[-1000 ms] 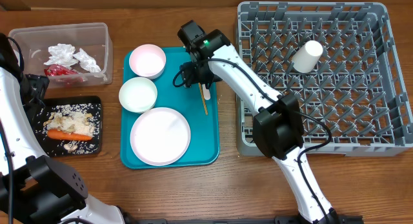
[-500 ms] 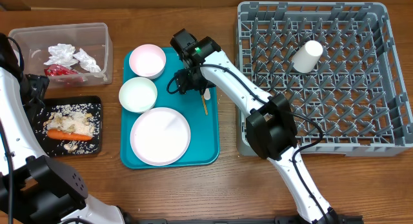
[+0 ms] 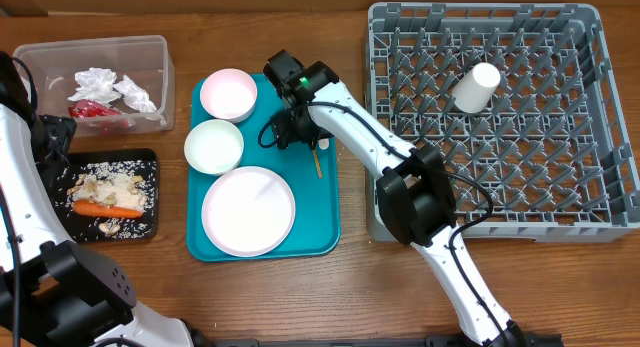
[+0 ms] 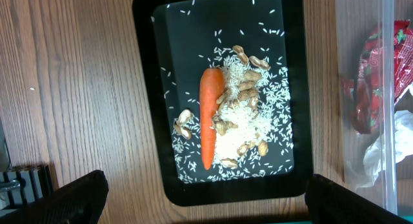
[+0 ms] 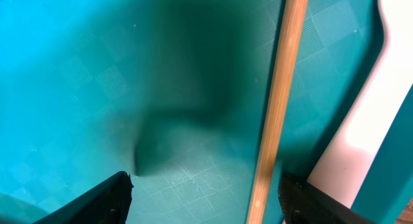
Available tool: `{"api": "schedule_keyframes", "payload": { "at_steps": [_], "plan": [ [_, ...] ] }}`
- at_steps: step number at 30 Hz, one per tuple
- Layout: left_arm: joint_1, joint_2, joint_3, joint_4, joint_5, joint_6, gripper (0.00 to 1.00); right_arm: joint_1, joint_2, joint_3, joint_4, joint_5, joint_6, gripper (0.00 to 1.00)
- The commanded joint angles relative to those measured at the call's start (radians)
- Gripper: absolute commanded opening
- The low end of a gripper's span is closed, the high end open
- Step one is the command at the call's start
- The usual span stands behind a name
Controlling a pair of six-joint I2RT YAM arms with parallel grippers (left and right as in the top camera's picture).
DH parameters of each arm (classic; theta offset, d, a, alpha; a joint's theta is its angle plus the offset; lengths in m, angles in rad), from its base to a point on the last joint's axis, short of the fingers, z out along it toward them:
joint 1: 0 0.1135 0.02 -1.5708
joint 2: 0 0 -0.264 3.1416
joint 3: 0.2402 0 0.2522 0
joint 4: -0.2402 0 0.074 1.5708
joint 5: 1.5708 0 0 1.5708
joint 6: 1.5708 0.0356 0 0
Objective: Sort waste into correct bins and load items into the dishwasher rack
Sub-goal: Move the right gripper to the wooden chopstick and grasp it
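Observation:
My right gripper [image 3: 296,129] [image 5: 205,199] is open, low over the teal serving tray [image 3: 322,225]. The thin wooden stick [image 3: 318,163] [image 5: 279,114] lies between its fingertips, near the right one. The white plastic fork [image 3: 322,141] [image 5: 369,114] lies just beyond that fingertip. My left gripper [image 4: 206,208] is open and empty above the black tray [image 3: 150,159] [image 4: 145,88], which holds the carrot [image 3: 95,208] [image 4: 209,117] and rice scraps [image 3: 115,185] [image 4: 255,124]. The clear tub [image 3: 90,45] [image 4: 389,56] holds napkins [image 3: 115,87] and the red wrapper [image 3: 92,111] [image 4: 374,79].
The white plate [image 3: 248,210] and two small bowls [image 3: 228,94] [image 3: 213,146] sit on the teal tray. The grey dishwasher rack [image 3: 600,219] at the right holds the white cup [image 3: 475,87] on its side. My left arm runs along the table's left edge.
My right gripper has shifted slightly left over the teal tray, beside the stick. The left arm has not moved.

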Motion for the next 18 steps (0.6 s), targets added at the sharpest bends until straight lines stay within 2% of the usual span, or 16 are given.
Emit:
{"api": "schedule_keyframes", "payload": {
  "at_steps": [1,3,7,9,18],
  "plan": [
    [-0.002,-0.017,-0.004,0.0,0.0,-0.021,1.0,0.008,0.019,0.013,0.002,0.0,0.006,0.76],
    [-0.002,-0.017,-0.004,0.0,0.0,-0.021,1.0,0.011,0.019,0.007,0.003,-0.006,0.013,0.75],
    [-0.002,-0.017,-0.004,0.0,0.0,-0.021,1.0,0.026,0.019,-0.032,0.024,-0.006,0.036,0.56],
    [-0.002,-0.017,-0.004,0.0,0.0,-0.021,1.0,0.031,0.019,-0.048,0.027,-0.003,0.049,0.52],
    [-0.002,-0.017,-0.004,0.0,0.0,-0.021,1.0,0.03,0.019,-0.052,-0.002,0.003,0.069,0.07]
  ]
}}
